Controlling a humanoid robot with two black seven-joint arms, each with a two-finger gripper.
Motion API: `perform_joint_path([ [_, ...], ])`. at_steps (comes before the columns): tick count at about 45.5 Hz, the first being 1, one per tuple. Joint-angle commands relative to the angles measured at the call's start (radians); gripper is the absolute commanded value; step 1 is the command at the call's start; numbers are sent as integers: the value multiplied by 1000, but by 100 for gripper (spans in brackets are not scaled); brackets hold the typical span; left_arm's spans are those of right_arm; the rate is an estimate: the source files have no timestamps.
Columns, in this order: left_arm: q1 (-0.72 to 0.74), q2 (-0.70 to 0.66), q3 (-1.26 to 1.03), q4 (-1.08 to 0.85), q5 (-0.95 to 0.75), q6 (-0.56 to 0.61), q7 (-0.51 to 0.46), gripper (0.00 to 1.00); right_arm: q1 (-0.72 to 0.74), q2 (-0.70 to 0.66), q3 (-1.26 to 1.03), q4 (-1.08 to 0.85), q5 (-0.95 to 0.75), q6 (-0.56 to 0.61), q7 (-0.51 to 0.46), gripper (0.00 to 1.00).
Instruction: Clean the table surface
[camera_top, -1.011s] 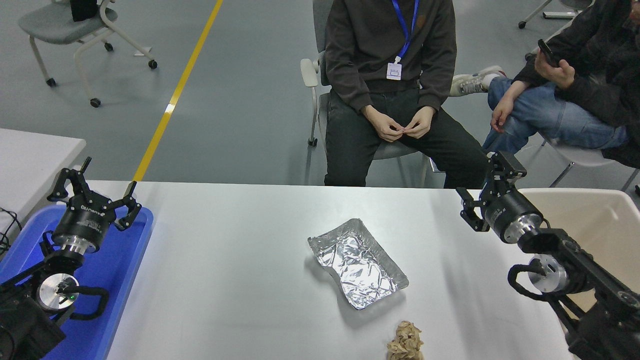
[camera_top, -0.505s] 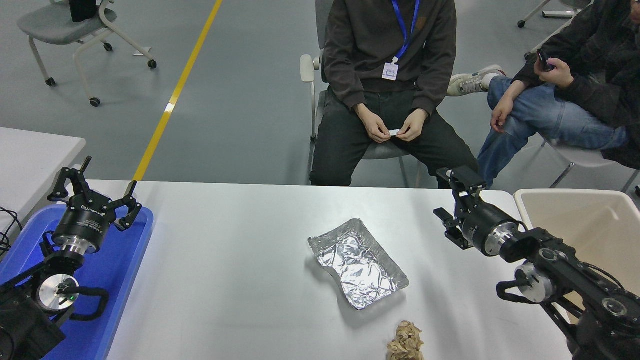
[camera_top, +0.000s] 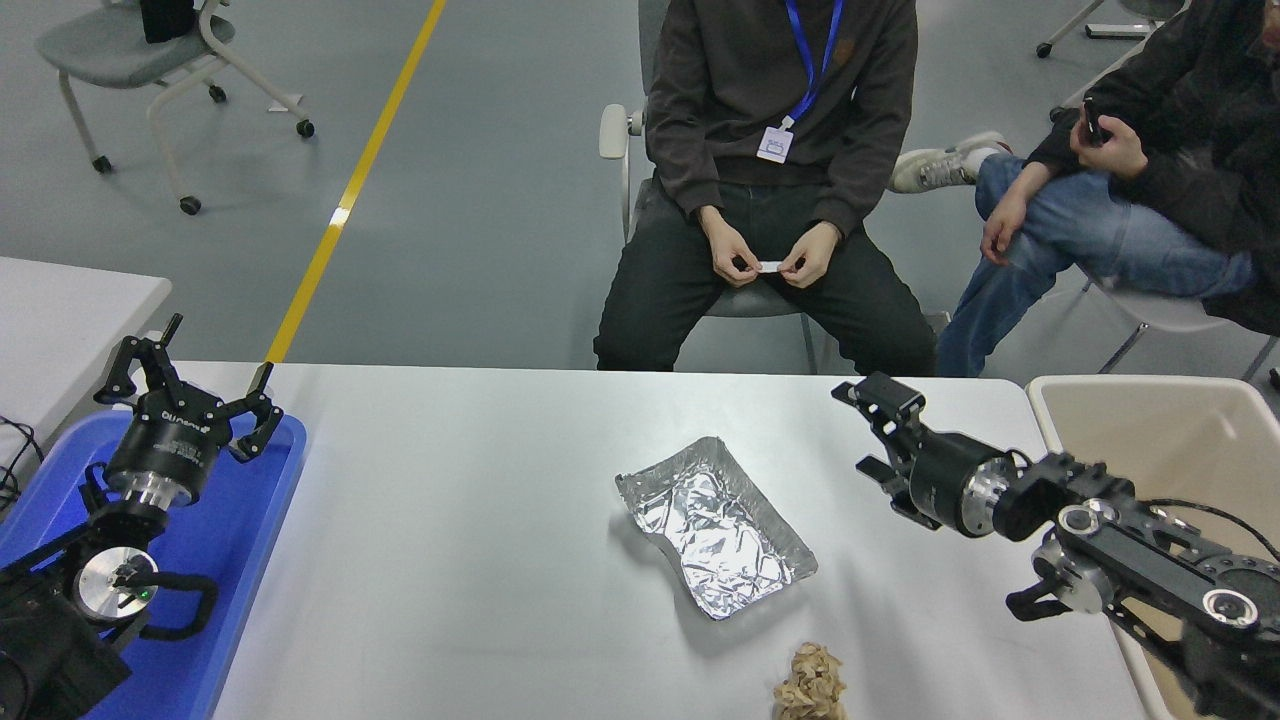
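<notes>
right pincer over the tabletop, foil tray and paper wad on the surface

you have the tabletop (camera_top: 480, 560) filling the lower middle of the head view, wide and white-grey, running from the blue plastic tray (camera_top: 235, 540) at its left edge to the beige bin (camera_top: 1180, 430) at its right edge.

your right pincer (camera_top: 868, 428) comes in from the right, held above the right part of the tabletop and pointing left toward the middle. its fingers stand spread apart with nothing between them. it is clear of the crumpled foil tray (camera_top: 715, 527), which lies to its left near the centre of the tabletop, open side up, rim dented.

a crumpled brown paper wad (camera_top: 811, 683) sits on the tabletop just in front of the foil tray, at the bottom edge of the view, apart from the tray.

your left pincer (camera_top: 190, 375) is parked at the lower left, above the blue plastic tray, fingers splayed wide and holding nothing.

at the far side a person (camera_top: 770, 170) sits on a chair facing the tabletop, both hands pinching a small white strip. a second person (camera_top: 1130, 190) sits at the upper right, holding a dark phone. a corner of a smaller white table (camera_top: 70, 320) shows at the left edge.
</notes>
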Motion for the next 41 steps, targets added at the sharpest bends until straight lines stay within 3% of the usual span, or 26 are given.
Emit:
perform_joint_path([
  [1,0,0,0,0,0,0,0,100,171,-46,-259,1,-34,15,-66,100],
  [20,0,0,0,0,0,0,0,100,349,13,-556,-33,-204,5,-55,100],
  [35,0,0,0,0,0,0,0,100,466,63,-582,-16,-209,17,28,100],
  [41,0,0,0,0,0,0,0,100,490,109,-589,-13,-211,93,61,100],
])
